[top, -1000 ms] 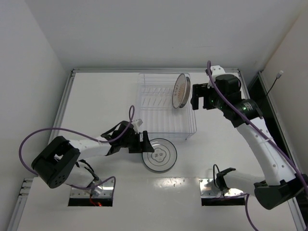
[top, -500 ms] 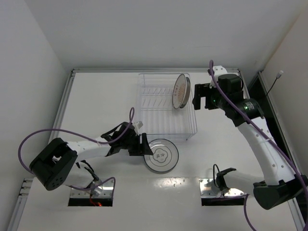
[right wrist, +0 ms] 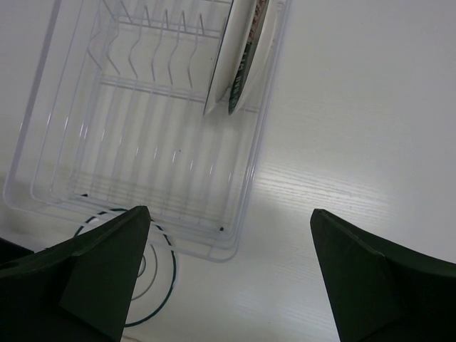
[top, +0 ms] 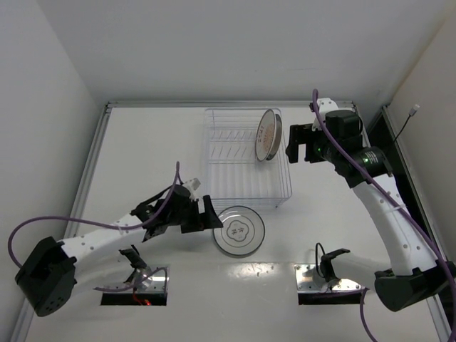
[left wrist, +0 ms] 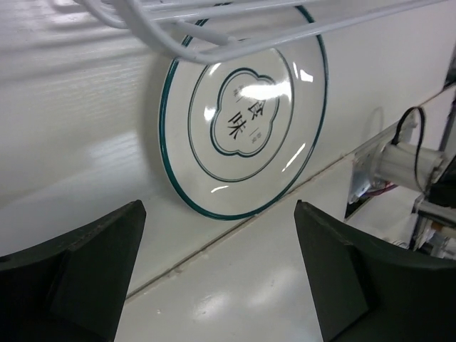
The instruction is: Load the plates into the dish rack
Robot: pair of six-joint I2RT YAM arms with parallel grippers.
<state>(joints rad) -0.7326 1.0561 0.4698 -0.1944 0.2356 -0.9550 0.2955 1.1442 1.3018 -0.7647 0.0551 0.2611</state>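
A: Start at the left. What is the left gripper (top: 204,214) doing?

B: It sits low over the white surface (top: 142,157) with its jaws spread wide and nothing between them. From the left wrist, the gripper (left wrist: 217,214) faces the plate with the thin dark ring (left wrist: 246,121), and both fingertips stop short of its rim.

A: And that plate?

B: It lies flat on the surface, face up, with a small drawing in its centre. From above, the plate (top: 239,229) is just right of the left jaws and right at the near edge of the dish rack (top: 211,149). I cannot tell if it touches the rack.

A: What is in the rack?

B: 2 plates stand on edge at its right end, close together. The top view shows the plate with the orange-brown centre (top: 268,135) leaning a little. The right wrist view looks down into the rack (right wrist: 107,142) and shows the plate with the dark teal band (right wrist: 247,64) beside a white one. The rest of the tines hold nothing.

A: And on the right?

B: The right gripper (top: 292,142) hangs just beside the rack's right wall, near those 2 plates. Its jaws are wide apart and hold nothing, as the view from the right gripper (right wrist: 228,221) also shows, and the ringed plate (right wrist: 153,263) peeks in at the lower left
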